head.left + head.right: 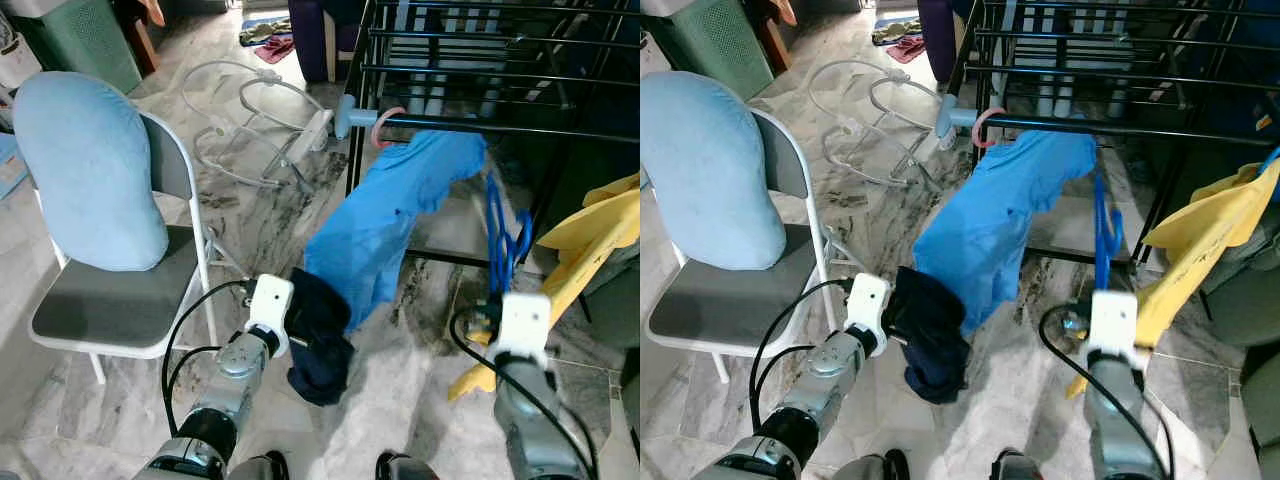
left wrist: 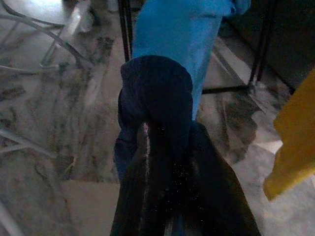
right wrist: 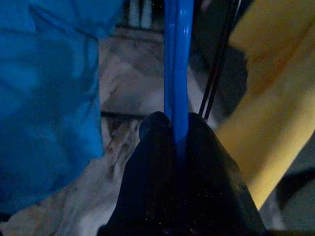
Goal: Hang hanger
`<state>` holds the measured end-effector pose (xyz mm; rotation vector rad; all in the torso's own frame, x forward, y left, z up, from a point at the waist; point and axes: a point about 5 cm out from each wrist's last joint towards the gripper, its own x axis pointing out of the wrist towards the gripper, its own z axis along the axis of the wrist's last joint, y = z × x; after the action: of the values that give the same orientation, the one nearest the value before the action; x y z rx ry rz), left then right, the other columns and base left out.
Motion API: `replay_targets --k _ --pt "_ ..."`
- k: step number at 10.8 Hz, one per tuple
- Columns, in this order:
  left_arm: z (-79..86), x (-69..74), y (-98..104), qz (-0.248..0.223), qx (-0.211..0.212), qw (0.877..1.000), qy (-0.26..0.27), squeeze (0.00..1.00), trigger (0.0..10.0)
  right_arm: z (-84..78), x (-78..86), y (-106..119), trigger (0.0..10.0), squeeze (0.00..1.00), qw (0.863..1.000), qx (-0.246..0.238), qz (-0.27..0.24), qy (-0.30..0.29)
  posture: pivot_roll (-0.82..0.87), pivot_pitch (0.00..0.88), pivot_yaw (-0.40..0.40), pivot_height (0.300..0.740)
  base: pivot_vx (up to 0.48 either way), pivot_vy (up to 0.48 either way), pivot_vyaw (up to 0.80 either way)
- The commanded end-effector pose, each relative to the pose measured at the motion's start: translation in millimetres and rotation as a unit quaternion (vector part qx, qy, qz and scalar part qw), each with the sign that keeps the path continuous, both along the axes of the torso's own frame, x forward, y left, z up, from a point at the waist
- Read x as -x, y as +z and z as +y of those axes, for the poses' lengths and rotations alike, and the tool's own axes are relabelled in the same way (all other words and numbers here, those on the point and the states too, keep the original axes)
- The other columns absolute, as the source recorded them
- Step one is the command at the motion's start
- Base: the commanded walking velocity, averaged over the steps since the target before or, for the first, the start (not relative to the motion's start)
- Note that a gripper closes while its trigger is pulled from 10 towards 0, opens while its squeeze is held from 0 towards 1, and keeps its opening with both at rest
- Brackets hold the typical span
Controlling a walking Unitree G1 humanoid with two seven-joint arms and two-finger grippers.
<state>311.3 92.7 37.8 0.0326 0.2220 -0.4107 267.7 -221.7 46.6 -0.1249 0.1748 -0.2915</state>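
Pinching the blue hanger shut in my right pincer; it looks light, stiff, slippery. Left pincer clamps the dark garment.

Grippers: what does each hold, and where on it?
Right gripper pinches the blue hanger at its lower end. Left gripper clamps the dark garment.

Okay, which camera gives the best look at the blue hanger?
The left eye view: the blue hanger shows whole, rising from the right gripper toward the rack. The right eye view shows it similarly; the right wrist view shows a close strip pinched between the fingers.
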Motion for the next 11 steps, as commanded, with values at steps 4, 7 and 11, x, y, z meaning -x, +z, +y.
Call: replay_targets --k 4,7,11 --pt "6.6 -4.5 2.5 -0.007 -0.006 1.000 0.019 0.00 10.0 19.4 -6.7 -6.4 10.0 0.00 0.999 -0.020 0.015 0.040 -0.15 0.163 0.069 0.740 -0.328 0.000 0.00" --pt "11.4 -1.6 -0.6 -0.007 -0.010 1.000 0.026 0.00 10.0 25.0 -9.1 -8.8 10.0 0.00 0.998 -0.032 0.021 0.057 -0.12 0.172 0.060 0.740 -0.336 0.000 0.00" --pt "16.6 1.4 -2.8 -0.008 -0.014 0.999 0.033 0.00 10.0 25.6 -12.1 -11.8 10.0 0.00 0.996 -0.039 0.031 0.069 -0.09 0.167 0.048 0.740 -0.339 0.000 0.00"
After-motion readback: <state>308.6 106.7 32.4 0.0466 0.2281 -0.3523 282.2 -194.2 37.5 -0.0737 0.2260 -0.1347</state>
